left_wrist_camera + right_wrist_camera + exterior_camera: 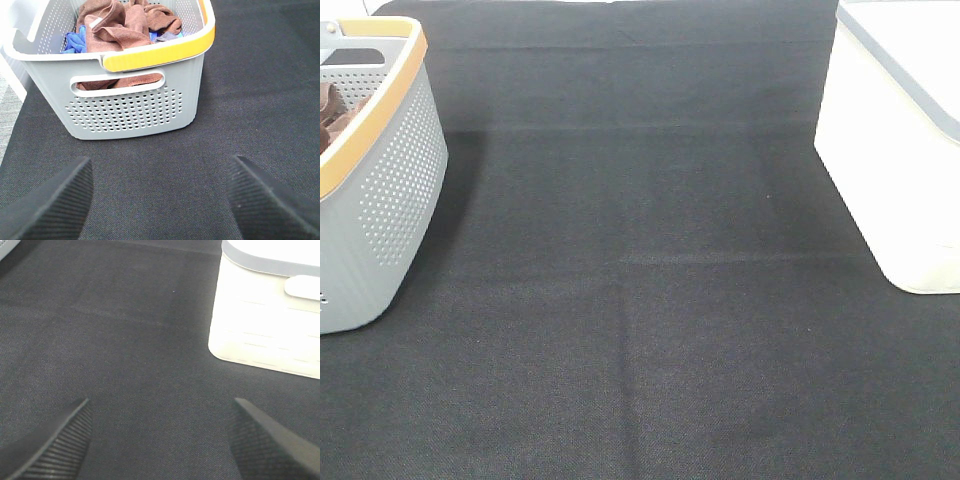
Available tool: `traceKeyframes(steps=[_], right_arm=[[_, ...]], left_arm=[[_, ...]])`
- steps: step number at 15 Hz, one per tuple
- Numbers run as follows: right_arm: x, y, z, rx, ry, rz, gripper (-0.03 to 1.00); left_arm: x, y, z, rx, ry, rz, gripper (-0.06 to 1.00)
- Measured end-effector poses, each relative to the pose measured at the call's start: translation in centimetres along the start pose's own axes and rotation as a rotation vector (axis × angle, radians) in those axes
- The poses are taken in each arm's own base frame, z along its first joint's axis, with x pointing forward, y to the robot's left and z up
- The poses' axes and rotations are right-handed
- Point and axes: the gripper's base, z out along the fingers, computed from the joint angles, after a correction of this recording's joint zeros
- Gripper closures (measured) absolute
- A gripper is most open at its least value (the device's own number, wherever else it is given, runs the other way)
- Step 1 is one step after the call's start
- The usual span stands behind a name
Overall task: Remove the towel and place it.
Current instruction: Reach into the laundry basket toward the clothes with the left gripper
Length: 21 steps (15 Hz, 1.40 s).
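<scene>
The reddish-brown towel, with a small pale tag near one corner, lies crumpled on top of the pile inside a grey perforated basket with a yellow handle. In the exterior high view only a sliver of brown cloth shows inside the basket at the far left. My left gripper hovers open over the black mat just in front of the basket, holding nothing. My right gripper is also open and empty above the mat, short of a white bin. Neither gripper appears in the exterior high view.
A second bunched brown cloth and a blue cloth share the basket. The white bin with a grey rim stands at the right edge. A black mat covers the table between basket and bin.
</scene>
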Motion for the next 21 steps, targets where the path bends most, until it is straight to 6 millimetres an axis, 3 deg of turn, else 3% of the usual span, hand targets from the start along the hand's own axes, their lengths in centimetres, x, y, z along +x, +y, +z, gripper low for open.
traceKeyframes(steps=[21], right_arm=[[0.0,0.0,0.0,0.0,0.0,0.0,0.25]], left_arm=[[0.0,0.0,0.0,0.0,0.0,0.0,0.23]])
